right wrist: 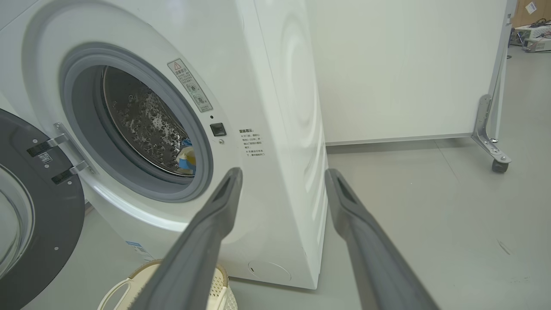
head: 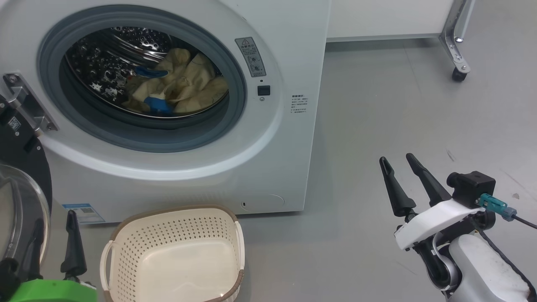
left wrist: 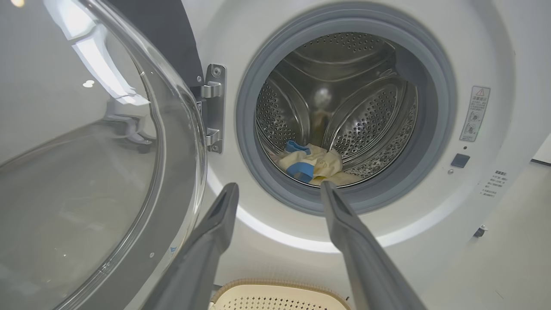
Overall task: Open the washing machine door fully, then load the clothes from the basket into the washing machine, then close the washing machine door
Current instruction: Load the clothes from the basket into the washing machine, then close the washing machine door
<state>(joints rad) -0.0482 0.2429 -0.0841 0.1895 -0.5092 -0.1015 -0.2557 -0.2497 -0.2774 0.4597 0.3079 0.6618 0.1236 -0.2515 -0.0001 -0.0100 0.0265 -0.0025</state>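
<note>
The washing machine door (head: pixel 25 159) stands open at the left of the washing machine (head: pixel 268 159), the clothes (head: pixel 184 84) lie in its drum (head: pixel 109 54), and the basket (head: pixel 168 228) stands on the floor (head: pixel 377 105) just before it. The left gripper (left wrist: pixel 279 189), beside the door, and the right gripper (head: pixel 397 161), over the floor, both have jaws wide apart and hold nothing.

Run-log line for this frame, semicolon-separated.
door open; clothes in drum; basket empty; left tool open, free; right tool open, free; next: close door
</note>
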